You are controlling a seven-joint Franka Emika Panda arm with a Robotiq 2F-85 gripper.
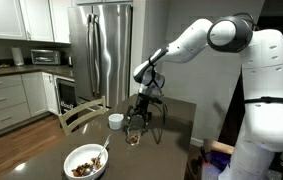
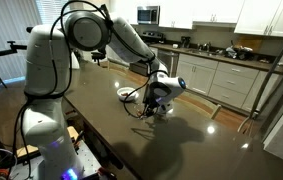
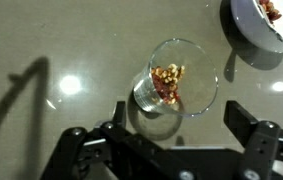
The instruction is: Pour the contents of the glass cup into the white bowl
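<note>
The gripper [image 3: 166, 135] hung with its two dark fingers [image 3: 81, 150] spread wide apart, holding nothing. In the wrist view the glass [image 3: 176, 80] showed between and just beyond them, and neither finger could be seen touching it. In both exterior views the gripper hovered just beside the glass, at the end of the white arm [image 1: 196, 40] that reached down from the robot's side of the table [image 1: 176, 130]. The glass stood upright near the middle of the tabletop, well away from every edge, and held a small heap of red, yellow and brown bits at its bottom. Just beside it, toward the edge where the wooden chair [image 1: 81, 112] stood, sat a small white cup [image 1: 115, 121]; what was in it could not be told. The white bowl [image 1: 69, 160] rested well apart from the glass, well in from the edges of the tabletop. It held brown food pieces, and a utensil [image 1: 103, 150] leaned on its rim. In the wrist view only part of the bowl showed, at the upper right corner. Beyond the table stood a steel fridge [image 1: 101, 45].
</note>
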